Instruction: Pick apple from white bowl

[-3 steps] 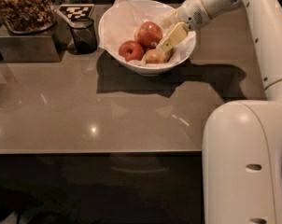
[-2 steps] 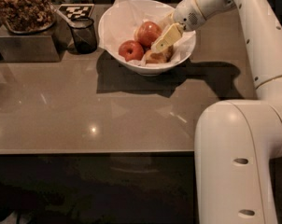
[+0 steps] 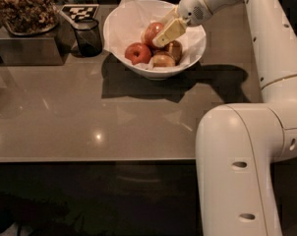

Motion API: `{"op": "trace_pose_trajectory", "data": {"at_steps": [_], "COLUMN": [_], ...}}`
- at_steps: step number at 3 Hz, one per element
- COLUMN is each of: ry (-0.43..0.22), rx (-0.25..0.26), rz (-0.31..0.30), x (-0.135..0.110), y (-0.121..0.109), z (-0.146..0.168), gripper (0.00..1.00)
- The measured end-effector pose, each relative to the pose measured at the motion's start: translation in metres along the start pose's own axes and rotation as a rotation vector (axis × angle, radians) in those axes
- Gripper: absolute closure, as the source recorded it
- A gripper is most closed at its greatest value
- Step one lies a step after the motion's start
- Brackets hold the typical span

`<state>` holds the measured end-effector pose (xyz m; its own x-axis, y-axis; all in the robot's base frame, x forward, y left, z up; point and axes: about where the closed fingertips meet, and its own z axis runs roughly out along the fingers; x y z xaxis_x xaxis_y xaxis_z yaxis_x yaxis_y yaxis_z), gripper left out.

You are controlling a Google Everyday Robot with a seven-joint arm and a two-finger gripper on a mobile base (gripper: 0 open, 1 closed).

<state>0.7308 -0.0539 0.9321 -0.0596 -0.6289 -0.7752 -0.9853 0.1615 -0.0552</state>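
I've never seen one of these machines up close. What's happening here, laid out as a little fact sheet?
Setting: glossy brown table
Gripper: the gripper reaches into the white bowl from the right, over the apple
Apple: largest, red-orange, at the back of the pile, still in the bowl
Other fruit: smaller dark red apple front left; pale apples front right
Bowl lining: crinkled white paper
Nearby: dark glass cup left of the bowl
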Motion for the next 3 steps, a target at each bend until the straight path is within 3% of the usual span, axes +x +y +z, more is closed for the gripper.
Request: {"op": "trace_pose_trajectory", "data": {"at_steps": [1,2,3], "ry": [-0.017,-0.025,-0.054], "rx": [0.012,0.009,0.027], "rz": [-0.024,0.009,0.058], "x": [-0.016,-0.006,0.007], "y": [-0.001,-0.004,-0.009], "z": [-0.001,0.000,-0.011], "gripper": [0.72,0.95,1.00]}}
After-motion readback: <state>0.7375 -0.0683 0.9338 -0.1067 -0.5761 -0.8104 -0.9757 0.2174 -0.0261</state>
